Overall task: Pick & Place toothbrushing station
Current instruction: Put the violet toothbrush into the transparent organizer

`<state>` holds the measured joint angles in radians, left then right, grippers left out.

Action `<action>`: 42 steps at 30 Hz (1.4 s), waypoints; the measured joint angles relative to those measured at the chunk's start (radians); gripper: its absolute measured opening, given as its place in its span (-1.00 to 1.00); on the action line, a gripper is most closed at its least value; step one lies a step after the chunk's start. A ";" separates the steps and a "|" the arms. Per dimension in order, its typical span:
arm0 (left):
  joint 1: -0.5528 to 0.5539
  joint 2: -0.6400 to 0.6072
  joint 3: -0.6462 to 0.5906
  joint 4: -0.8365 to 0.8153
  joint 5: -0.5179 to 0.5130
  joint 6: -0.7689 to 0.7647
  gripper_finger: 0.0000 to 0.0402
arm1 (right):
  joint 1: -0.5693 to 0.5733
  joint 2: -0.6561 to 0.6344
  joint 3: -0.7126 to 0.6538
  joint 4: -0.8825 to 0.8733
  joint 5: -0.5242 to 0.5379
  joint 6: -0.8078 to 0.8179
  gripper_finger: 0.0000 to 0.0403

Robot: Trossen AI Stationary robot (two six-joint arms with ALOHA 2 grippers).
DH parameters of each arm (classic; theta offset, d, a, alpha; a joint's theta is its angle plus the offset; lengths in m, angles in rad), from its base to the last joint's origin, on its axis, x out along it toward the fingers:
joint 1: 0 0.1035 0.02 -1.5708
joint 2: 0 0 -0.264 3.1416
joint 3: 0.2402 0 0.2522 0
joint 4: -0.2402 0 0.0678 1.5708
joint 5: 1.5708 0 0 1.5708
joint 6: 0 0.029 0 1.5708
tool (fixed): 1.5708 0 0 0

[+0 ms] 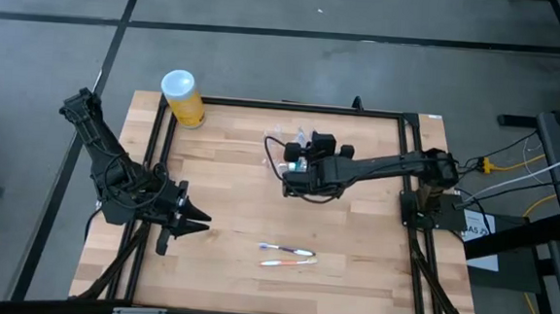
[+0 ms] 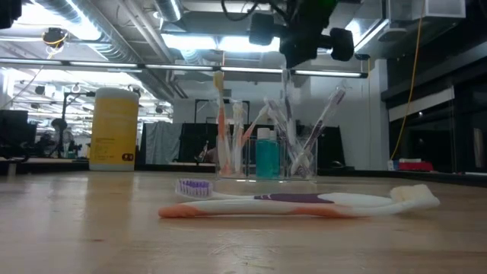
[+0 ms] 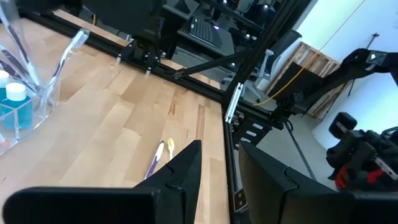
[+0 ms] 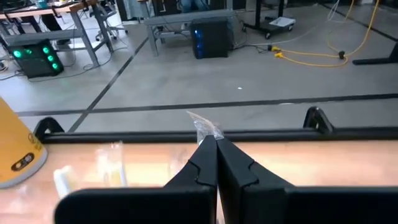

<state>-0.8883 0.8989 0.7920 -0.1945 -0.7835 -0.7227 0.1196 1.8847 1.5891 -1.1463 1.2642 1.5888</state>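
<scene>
The right gripper (image 1: 296, 175) is over the station (image 1: 295, 150) at the bench's (image 1: 352, 259) far middle, fingers (image 4: 205, 163) pressed together with a scrap of clear film or plastic at their tips; whether that is the station's rim I cannot tell. The left gripper (image 1: 198, 219) waits partly open, holding nothing, near the left edge. If the pinch is on the rim, I would lift slowly and straight, since the holder is loaded with upright brushes and a blue bottle (image 2: 267, 153) and could tip or slip from so thin a bite; if not, reopen and take a wall squarely first. The low and left wrist views show the station's contents standing upright and two loose brushes (image 2: 297, 202) lying in front, clear of it. The high view alone gives the layout: yellow canister (image 1: 181, 96) well apart at the far left corner, loose brushes near the front edge. The right wrist view alone shows the tips meeting.
</scene>
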 joint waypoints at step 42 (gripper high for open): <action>0.006 -0.005 0.000 -0.112 0.017 -0.038 -0.49 | 0.075 -0.265 -0.129 0.307 -0.407 -0.592 -0.02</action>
<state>-0.8823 0.8942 0.7920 -0.3066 -0.7661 -0.7605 0.1945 1.6194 1.4597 -0.8394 0.8572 0.9969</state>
